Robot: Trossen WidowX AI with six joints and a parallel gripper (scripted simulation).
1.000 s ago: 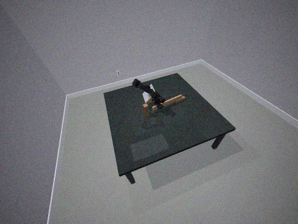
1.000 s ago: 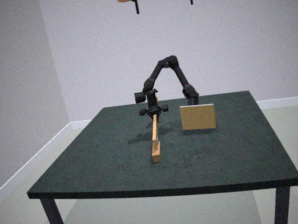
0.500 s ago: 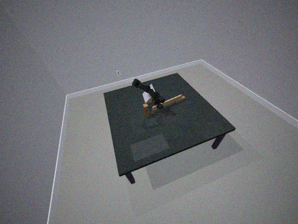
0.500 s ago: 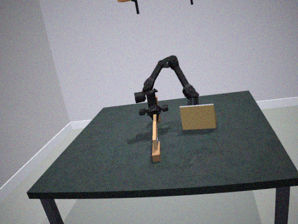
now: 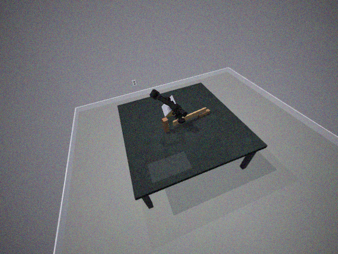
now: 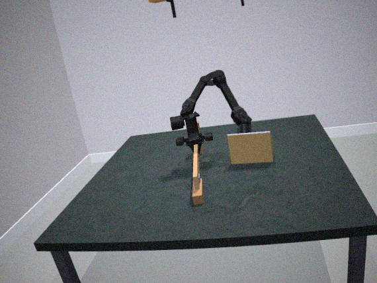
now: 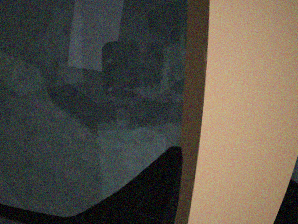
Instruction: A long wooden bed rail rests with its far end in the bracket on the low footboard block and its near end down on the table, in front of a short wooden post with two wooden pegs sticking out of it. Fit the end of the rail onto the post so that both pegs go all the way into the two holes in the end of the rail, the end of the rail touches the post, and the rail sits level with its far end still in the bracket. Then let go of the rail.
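The rail [image 6: 196, 162] is seen raised at its near end and clamped there in the gripper [image 6: 195, 143]; its far end is seated in the bracket of the footboard block [image 6: 198, 192], so it is carried on a slope between the two. From the top view its raised end [image 5: 175, 122] is placed just beside the post [image 5: 165, 124], apart from it, not yet mated; the pegs cannot be made out at this size. In the wrist view only a broad pale face of the rail [image 7: 246, 110] is shown, with the dark worktop [image 7: 80, 136] below.

The rail is judged stiff and fairly light, a long bar of wood that will not bend; being long, it will be levered easily about the bracket, so a hold close to the near end, as taken now, is judged best for steering the holes onto the pegs. Smooth wood may slip if pushed hard endwise; a level, straight push toward the post is called for. A tan board [image 6: 250, 147] is stood well apart on the worktop [image 6: 281, 198].
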